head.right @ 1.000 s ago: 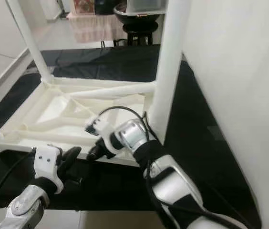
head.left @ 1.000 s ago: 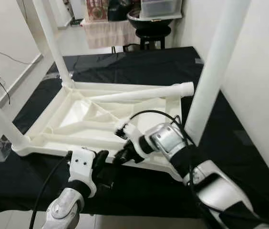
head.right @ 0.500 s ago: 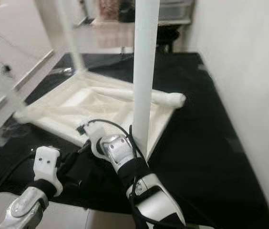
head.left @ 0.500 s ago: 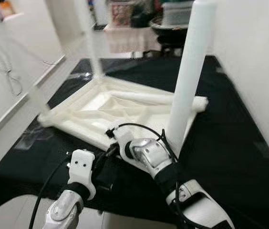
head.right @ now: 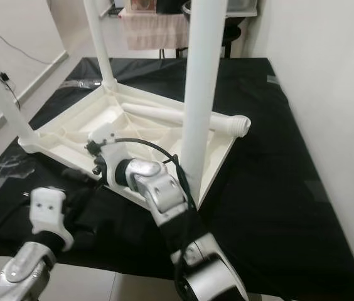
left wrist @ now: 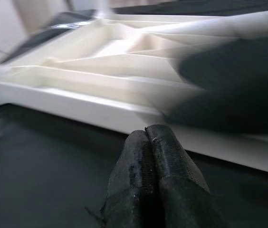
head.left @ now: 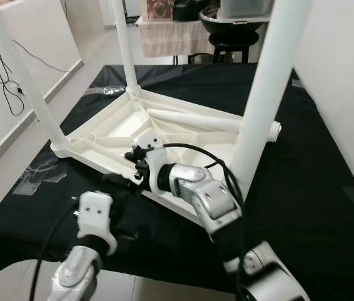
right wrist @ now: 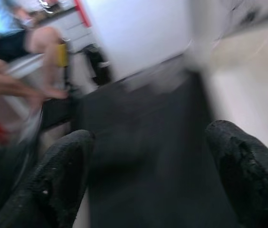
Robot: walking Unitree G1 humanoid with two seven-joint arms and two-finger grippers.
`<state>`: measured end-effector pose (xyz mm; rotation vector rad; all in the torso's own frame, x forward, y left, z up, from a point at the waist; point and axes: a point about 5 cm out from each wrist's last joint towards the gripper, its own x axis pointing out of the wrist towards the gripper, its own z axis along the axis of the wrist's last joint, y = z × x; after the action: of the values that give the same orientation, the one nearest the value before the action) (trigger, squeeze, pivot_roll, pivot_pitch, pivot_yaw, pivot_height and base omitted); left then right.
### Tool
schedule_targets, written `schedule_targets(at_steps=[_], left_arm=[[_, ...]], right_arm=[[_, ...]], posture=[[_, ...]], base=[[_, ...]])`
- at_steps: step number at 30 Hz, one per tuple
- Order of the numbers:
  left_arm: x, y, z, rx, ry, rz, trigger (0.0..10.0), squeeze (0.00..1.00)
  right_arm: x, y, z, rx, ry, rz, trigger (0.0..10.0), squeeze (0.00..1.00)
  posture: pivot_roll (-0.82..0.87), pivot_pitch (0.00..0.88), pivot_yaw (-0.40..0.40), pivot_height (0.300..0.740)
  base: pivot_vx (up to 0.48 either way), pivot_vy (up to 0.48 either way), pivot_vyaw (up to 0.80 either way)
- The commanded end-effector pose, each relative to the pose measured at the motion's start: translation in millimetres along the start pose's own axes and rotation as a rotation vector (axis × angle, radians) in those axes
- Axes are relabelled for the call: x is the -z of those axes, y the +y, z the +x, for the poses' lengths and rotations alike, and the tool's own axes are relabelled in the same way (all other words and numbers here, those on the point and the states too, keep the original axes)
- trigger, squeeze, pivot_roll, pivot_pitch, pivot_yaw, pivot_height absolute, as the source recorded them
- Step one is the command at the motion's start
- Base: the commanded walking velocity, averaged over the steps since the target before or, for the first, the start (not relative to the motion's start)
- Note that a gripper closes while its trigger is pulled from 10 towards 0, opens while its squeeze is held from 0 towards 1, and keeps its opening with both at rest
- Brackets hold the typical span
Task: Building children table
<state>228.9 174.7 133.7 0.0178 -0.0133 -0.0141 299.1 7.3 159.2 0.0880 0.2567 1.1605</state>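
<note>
A white children's table lies upside down on a black cloth. Three white legs stand up from it: the near leg, the far leg and the left leg. A loose leg lies across the underside. My right gripper reaches over to the table's near rim, and the right wrist view shows it open. My left gripper is low in front of that rim, just below the right one. It is shut on nothing, with the white rim close ahead.
A white wall runs along the right. At the back stand a black stool and a cloth-draped bench. Cables hang against the wall at left. The cloth's front edge is near my arms. A blurred person is in the right wrist view.
The whole picture has shifted as my head moved. Both grippers stay by the table's near rim; the right wrist now sits higher against it.
</note>
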Motion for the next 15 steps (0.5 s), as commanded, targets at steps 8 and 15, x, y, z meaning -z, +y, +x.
schedule_targets(at_steps=[8,15], left_arm=[[6.4,48.2,-10.3,-0.295,0.05,0.046,10.0,0.0],[4.9,45.9,-10.9,-0.271,0.035,0.071,10.0,0.0]], right_arm=[[16.0,-1.0,-50.2,-0.177,0.01,0.019,10.0,0.0],[31.4,-14.2,-110.1,-0.208,0.065,0.015,10.0,0.0]], posture=[[-0.03,0.078,0.026,0.74],[-0.03,0.083,0.034,0.74]], base=[[0.0,0.287,0.0],[0.0,0.322,0.0]])
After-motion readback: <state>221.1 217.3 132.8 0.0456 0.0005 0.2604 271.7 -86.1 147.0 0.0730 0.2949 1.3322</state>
